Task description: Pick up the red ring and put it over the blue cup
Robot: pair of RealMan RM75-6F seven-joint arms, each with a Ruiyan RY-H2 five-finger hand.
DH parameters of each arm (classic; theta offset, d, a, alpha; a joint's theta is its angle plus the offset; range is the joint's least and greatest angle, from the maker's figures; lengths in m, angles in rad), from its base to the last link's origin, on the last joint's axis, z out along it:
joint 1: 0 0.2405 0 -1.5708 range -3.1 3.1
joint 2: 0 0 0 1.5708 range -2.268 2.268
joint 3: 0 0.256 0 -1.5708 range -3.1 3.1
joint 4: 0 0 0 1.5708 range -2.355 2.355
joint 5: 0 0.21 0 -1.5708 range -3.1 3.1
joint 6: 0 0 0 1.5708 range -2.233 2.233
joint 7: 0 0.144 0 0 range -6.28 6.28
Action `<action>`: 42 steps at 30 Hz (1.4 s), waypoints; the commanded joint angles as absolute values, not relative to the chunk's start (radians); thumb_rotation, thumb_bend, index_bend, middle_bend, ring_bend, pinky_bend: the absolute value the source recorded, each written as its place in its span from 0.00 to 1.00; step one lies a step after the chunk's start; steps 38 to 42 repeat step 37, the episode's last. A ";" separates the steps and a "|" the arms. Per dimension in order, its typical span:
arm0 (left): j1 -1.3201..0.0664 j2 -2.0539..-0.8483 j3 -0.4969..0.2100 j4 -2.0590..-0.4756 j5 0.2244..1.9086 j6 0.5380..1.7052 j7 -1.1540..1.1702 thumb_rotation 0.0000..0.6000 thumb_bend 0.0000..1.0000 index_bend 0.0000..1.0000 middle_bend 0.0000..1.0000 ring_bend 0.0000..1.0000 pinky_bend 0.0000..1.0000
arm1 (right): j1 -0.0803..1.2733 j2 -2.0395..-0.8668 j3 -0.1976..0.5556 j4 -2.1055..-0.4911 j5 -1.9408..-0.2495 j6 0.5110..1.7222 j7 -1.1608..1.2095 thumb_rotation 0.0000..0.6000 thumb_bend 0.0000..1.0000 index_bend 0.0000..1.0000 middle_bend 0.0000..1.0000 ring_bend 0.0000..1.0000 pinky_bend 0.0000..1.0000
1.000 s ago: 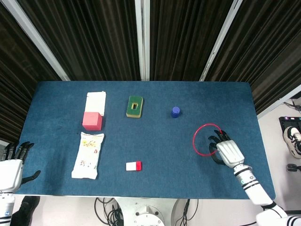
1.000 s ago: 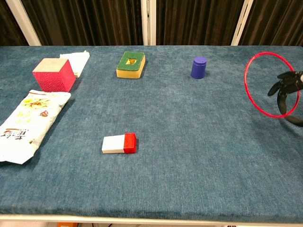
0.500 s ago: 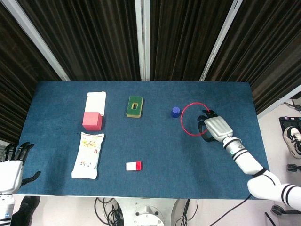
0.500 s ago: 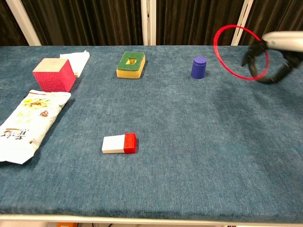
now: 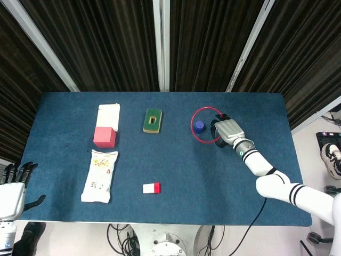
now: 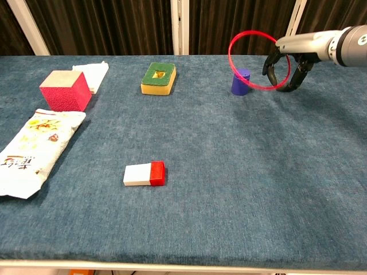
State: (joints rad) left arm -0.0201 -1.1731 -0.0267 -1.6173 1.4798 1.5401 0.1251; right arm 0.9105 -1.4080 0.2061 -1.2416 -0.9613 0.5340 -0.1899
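The thin red ring (image 5: 195,118) (image 6: 236,41) hangs tilted in the air over the small blue cup (image 5: 199,126) (image 6: 241,81), held up off the cloth. In the head view the cup shows inside the ring's outline. My right hand (image 5: 226,130) (image 6: 287,62) grips the ring's right side, just right of the cup, with its fingers curled down. My left hand (image 5: 13,186) rests at the table's near left corner, fingers spread, holding nothing.
On the blue cloth lie a green-and-yellow sponge (image 5: 153,120) (image 6: 159,77), a red cube (image 5: 104,136) (image 6: 64,89) with a white packet (image 5: 108,113) behind it, a snack bag (image 5: 100,175) (image 6: 31,148), and a white-and-red block (image 5: 151,188) (image 6: 144,173) near the front.
My right hand has carried the ring up and leftward from the table's right side to above the blue cup. The left hand has stayed put.
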 commanded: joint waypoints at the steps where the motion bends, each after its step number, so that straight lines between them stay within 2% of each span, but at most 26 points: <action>1: -0.019 -1.173 -0.026 -1.616 1.480 1.541 0.123 1.00 0.13 0.15 0.11 0.01 0.00 | 0.933 -1.432 0.188 -1.226 -0.909 0.548 -0.231 1.00 0.05 0.44 0.15 0.00 0.00; 7: -0.018 -1.176 -0.026 -1.610 1.483 1.542 0.118 1.00 0.13 0.15 0.11 0.01 0.00 | 0.948 -1.437 0.163 -1.245 -0.844 0.587 -0.283 1.00 0.00 0.36 0.12 0.00 0.00; 13: -0.016 -1.179 -0.029 -1.598 1.482 1.546 0.102 1.00 0.13 0.15 0.11 0.01 0.00 | 0.872 -1.339 0.170 -1.408 -0.911 0.729 -0.239 1.00 0.00 0.36 0.13 0.00 0.00; 18: -0.020 -1.185 -0.040 -1.577 1.480 1.547 0.082 1.00 0.13 0.15 0.11 0.01 0.00 | 0.675 -1.211 0.129 -1.612 -1.121 1.054 -0.159 1.00 0.06 0.33 0.17 0.00 0.00; 23: -0.032 -1.183 -0.051 -1.576 1.482 1.542 0.082 1.00 0.13 0.15 0.11 0.01 0.00 | 0.448 -1.112 0.026 -1.716 -1.311 1.360 -0.082 1.00 0.13 0.20 0.18 0.00 0.00; 29: -0.046 -1.178 -0.058 -1.598 1.490 1.538 0.104 1.00 0.13 0.15 0.11 0.01 0.00 | 0.245 -1.047 -0.070 -1.739 -1.425 1.574 -0.014 1.00 0.14 0.08 0.07 0.00 0.00; 33: -0.053 -1.173 -0.057 -1.616 1.487 1.526 0.120 1.00 0.13 0.15 0.11 0.01 0.00 | 0.189 -1.027 -0.090 -1.738 -1.460 1.612 0.004 1.00 0.14 0.07 0.06 0.00 0.00; 42: -0.055 -1.173 -0.059 -1.621 1.477 1.519 0.121 1.00 0.13 0.15 0.11 0.01 0.00 | 0.185 -1.013 -0.089 -1.741 -1.483 1.581 0.021 1.00 0.14 0.06 0.06 0.00 0.00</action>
